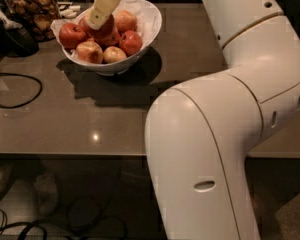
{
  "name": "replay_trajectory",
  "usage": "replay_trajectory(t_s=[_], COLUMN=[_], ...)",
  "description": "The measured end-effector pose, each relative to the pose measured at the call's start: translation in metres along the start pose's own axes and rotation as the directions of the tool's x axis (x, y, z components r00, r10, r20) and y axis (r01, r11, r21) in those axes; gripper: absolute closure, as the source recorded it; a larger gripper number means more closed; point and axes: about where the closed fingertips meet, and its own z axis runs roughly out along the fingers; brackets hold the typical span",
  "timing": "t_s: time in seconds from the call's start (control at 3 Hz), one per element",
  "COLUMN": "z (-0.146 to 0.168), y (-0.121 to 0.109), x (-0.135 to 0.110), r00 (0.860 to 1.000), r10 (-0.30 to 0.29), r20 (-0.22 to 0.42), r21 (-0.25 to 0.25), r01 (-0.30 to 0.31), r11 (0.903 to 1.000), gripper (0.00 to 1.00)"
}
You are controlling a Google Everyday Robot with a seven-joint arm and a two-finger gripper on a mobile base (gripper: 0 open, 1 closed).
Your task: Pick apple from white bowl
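The white bowl (145, 34) stands on the brown table near its far left and holds several red and yellow apples (131, 42) on a white paper lining. My gripper (96, 20) is cream coloured and reaches down from the top of the view into the bowl. Its tip lies against a red apple (108, 28) in the middle of the pile. The gripper's body hides part of that apple. The large white arm (225, 134) fills the right half of the view.
A clear jar of brown snacks (32, 9) stands left of the bowl at the table's far edge. A dark object (12, 39) sits beside it. A black cable (15, 91) loops over the table's left side. More cables lie on the floor below the front edge.
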Motion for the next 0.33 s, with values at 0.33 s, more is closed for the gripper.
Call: replay_trajectory(t_s=[0.33], z=[-0.0166], y=[0.0082], x=[-0.0172], r00=[0.998], r10=[-0.042], r20=[0.042], r21=[0.007], r01=[0.042], r11=[0.9991], gripper=[1.00])
